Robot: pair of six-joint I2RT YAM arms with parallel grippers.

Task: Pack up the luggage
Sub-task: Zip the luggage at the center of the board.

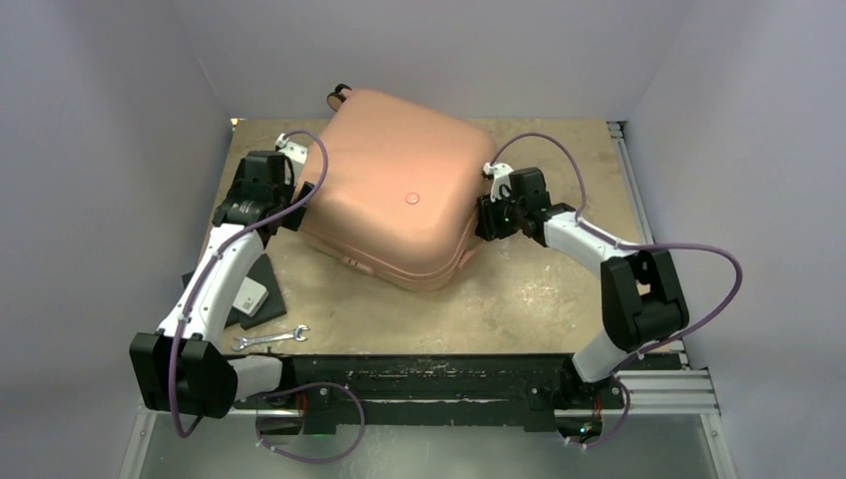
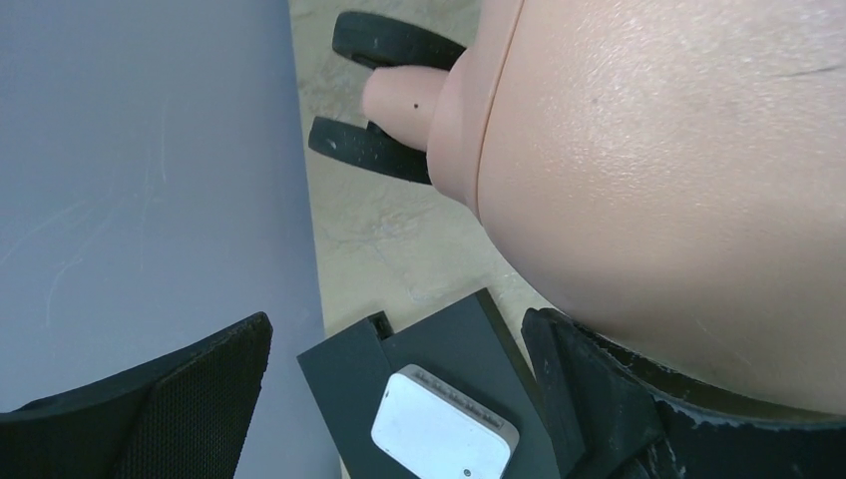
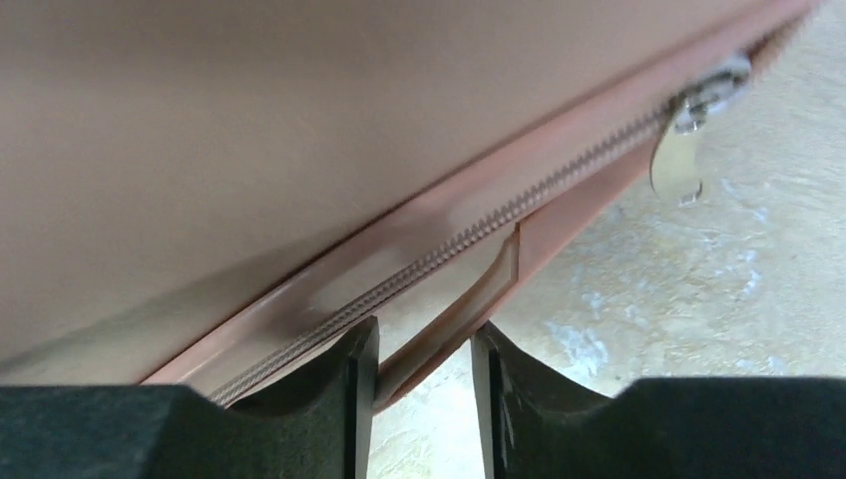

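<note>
Pink luggage [image 1: 399, 200] shut, flat, middle of desk [image 1: 539, 289]. Right jaws at its right side, open a little, zip strip [image 3: 499, 279] between, pinched or not unclear. Left jaws wide open, empty, one touching left side.

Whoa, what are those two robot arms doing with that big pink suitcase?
They're working on the pink suitcase, which lies flat on the table with its lid down. The left hand is wide open beside the suitcase's left side and holds nothing. The right hand is at the zipper on the right side, with a thin pink strip between its fingers. It's hard to tell whether it's pinching the strip.
</note>
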